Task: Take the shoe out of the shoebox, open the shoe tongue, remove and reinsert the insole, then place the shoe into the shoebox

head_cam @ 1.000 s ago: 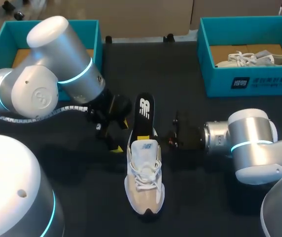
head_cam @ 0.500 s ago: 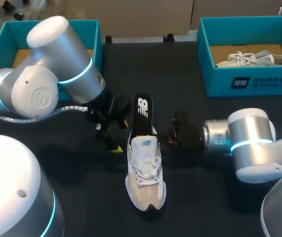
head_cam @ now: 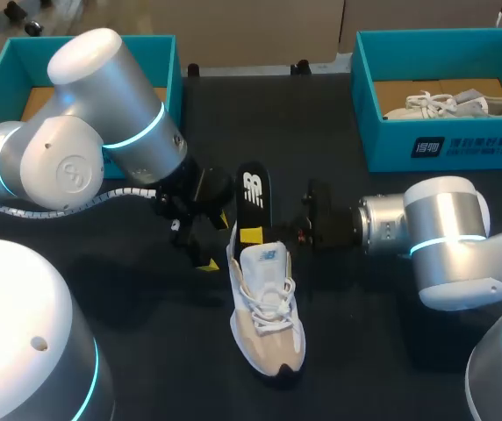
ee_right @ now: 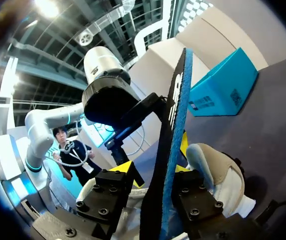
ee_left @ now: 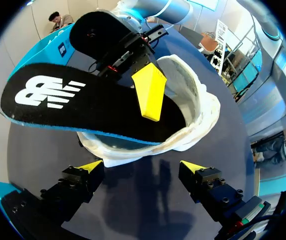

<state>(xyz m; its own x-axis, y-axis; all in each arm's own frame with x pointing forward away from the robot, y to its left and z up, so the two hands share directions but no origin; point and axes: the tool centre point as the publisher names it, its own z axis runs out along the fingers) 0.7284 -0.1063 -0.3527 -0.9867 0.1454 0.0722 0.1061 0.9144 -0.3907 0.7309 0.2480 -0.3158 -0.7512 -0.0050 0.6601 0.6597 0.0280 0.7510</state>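
Left gripper (ee_left: 142, 168) hangs with its fingers spread and nothing between them, the heel of the white and beige shoe (head_cam: 267, 316) just ahead of it. That shoe lies on the black table (head_cam: 356, 351) between the two arms, its black insole (head_cam: 253, 197) slanting half out of the opening, and the right gripper (ee_right: 155, 197) is clamped on the insole from both sides. Further right, the teal shoebox (head_cam: 444, 145) holds another pale shoe (head_cam: 453, 105).
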